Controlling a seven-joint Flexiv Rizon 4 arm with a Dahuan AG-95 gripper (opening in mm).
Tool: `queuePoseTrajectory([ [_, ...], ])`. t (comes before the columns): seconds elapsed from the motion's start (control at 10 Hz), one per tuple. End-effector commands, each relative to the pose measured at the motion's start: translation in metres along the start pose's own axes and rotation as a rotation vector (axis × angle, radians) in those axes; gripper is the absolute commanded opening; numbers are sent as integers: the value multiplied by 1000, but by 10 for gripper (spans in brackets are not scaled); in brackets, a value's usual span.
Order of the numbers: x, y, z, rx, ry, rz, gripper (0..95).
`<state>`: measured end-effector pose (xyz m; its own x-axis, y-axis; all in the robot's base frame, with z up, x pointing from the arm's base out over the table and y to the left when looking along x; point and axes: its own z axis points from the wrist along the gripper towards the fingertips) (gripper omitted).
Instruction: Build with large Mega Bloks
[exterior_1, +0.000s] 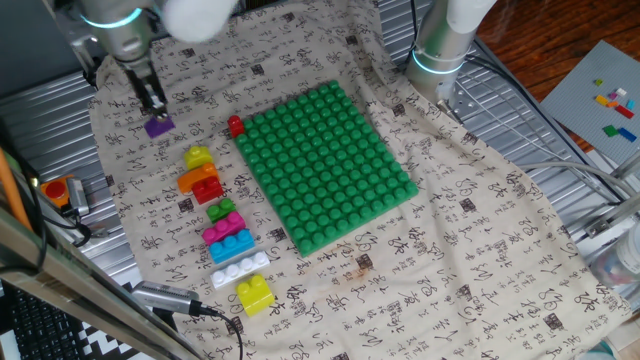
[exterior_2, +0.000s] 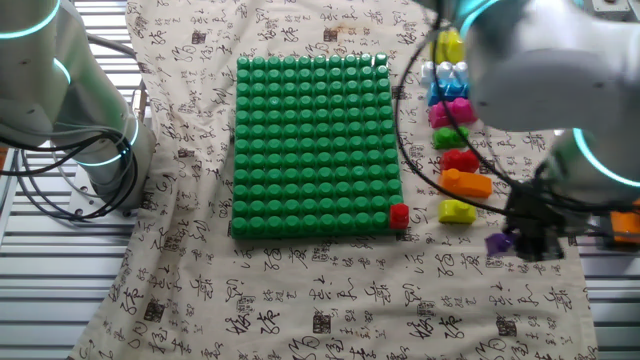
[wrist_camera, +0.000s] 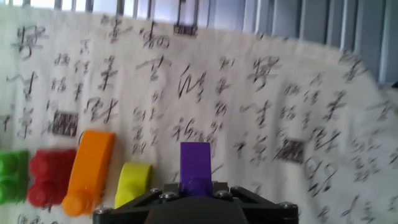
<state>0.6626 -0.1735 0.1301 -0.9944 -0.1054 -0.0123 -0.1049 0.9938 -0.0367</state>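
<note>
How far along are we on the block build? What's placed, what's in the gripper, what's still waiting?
Done: one small red block sits at the green baseplate corner. In hand: the gripper is closed on the purple block beside the row. Left: the yellow, orange, red, green, pink, blue, white and yellow blocks lie on the cloth.

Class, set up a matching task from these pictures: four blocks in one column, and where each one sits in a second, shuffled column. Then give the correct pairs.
Things:
1. purple block
2. small red block
3. white block
4. orange block

Places:
A. touching a corner of the green baseplate
B. between the gripper fingers
C. in the row on the cloth, between the blue block and a yellow one
D. in the row, between a yellow block and a red one

Pairs: 1-B, 2-A, 3-C, 4-D
</note>
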Motion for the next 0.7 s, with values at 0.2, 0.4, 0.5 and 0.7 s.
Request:
queuePoseTrajectory([
  [0.2,-1,0,0,-17,19,22,0],
  [0.4,3,5,1,-17,20,59,0],
  [0.5,14,19,2,-14,19,71,0],
  [0.7,28,33,0,-9,17,79,0],
])
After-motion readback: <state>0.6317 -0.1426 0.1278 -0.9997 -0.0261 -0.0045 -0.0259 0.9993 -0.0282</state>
